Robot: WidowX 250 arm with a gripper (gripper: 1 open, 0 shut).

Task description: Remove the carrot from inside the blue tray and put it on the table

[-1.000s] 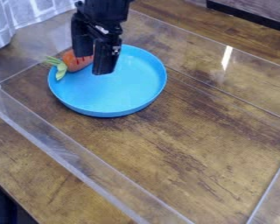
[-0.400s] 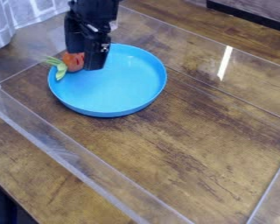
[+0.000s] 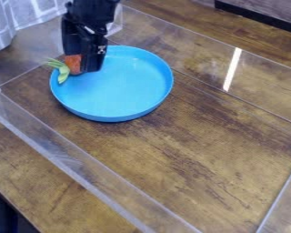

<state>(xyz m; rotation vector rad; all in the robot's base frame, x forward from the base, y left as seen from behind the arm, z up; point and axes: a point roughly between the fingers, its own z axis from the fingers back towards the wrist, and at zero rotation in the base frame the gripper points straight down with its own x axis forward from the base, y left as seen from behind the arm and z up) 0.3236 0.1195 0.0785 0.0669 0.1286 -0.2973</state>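
Observation:
The blue tray [image 3: 124, 91] lies on the table [image 3: 196, 155] at the upper left. The carrot [image 3: 70, 65] rests at the tray's far left rim, its orange body mostly covered and its green top [image 3: 57, 69] sticking out over the edge. My black gripper [image 3: 83, 55] points straight down right over the carrot, fingers [image 3: 95, 58] spread open on either side of it. I cannot tell whether the fingers touch the carrot. Nothing is lifted.
A clear plastic strip [image 3: 63, 150] runs diagonally across the table in front of the tray. A pale object [image 3: 0, 32] stands at the far left edge. Bare wood planks stretch to the right and toward the front.
The gripper has moved left and back, from above the tray's left interior to directly over the carrot at the rim. It stays open. The carrot and tray have not moved.

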